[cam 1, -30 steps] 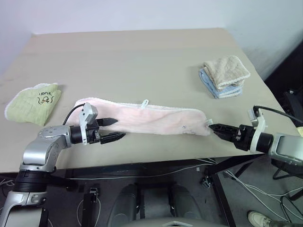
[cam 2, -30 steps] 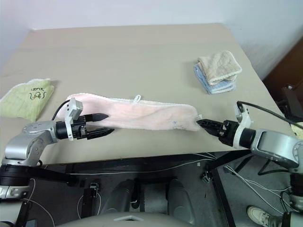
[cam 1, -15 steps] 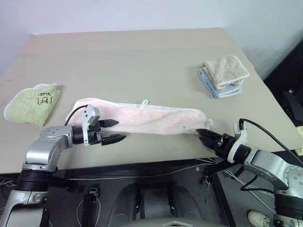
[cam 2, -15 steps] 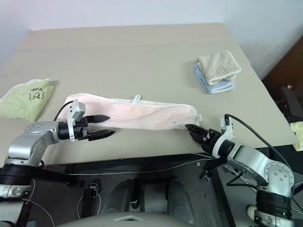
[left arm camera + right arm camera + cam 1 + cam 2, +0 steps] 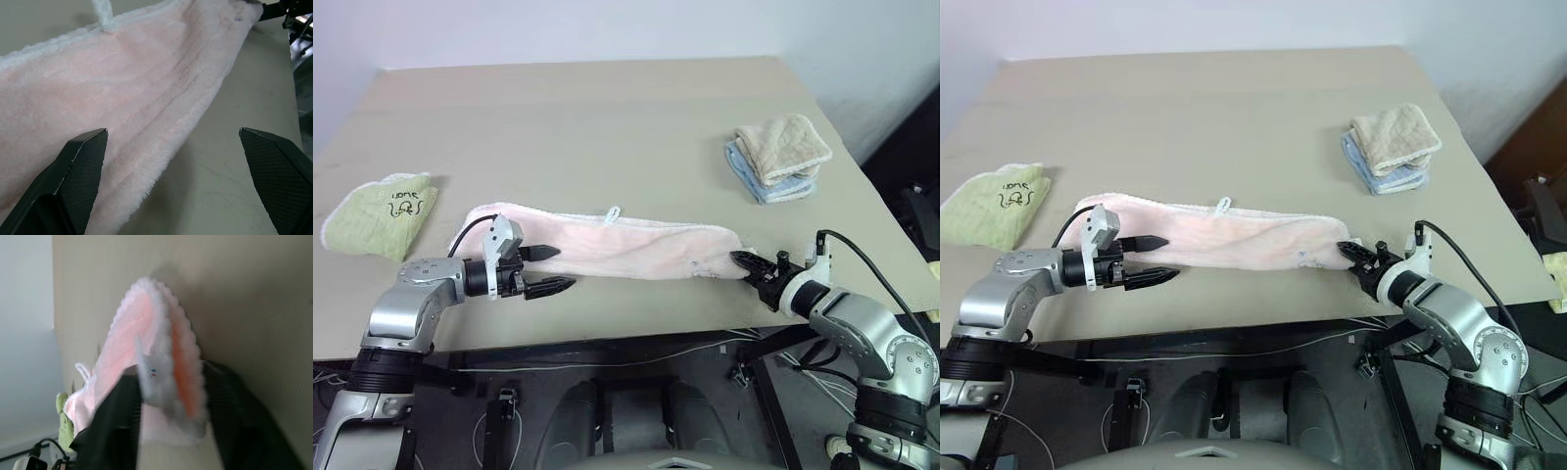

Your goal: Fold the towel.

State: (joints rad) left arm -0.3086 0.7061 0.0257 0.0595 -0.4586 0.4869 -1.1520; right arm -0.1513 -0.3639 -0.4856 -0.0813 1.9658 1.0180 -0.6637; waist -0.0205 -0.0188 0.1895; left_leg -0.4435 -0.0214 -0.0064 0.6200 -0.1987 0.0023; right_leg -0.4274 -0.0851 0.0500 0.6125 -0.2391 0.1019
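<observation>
The pale pink towel (image 5: pixel 626 250) lies in a long strip across the table near its front edge, white scalloped trim along the far side. My left gripper (image 5: pixel 551 270) is open at the towel's left part, one finger over the cloth and the other on the bare table in front; in the left wrist view the towel (image 5: pixel 122 98) runs between its wide-apart fingers (image 5: pixel 83 166). My right gripper (image 5: pixel 747 262) is at the towel's right end. In the right wrist view the scalloped end (image 5: pixel 146 333) sits between the two black fingers of the right gripper (image 5: pixel 171 374).
A light green cloth with dark writing (image 5: pixel 382 211) lies at the left edge of the table (image 5: pixel 607 117). A beige cloth on a light blue one (image 5: pixel 778 157) sits at the right. Cables hang below the front edge.
My right arm has come in closer from the right, rolled its wrist and is closing its fingers around the towel's right end. The left gripper and the towel have stayed put.
</observation>
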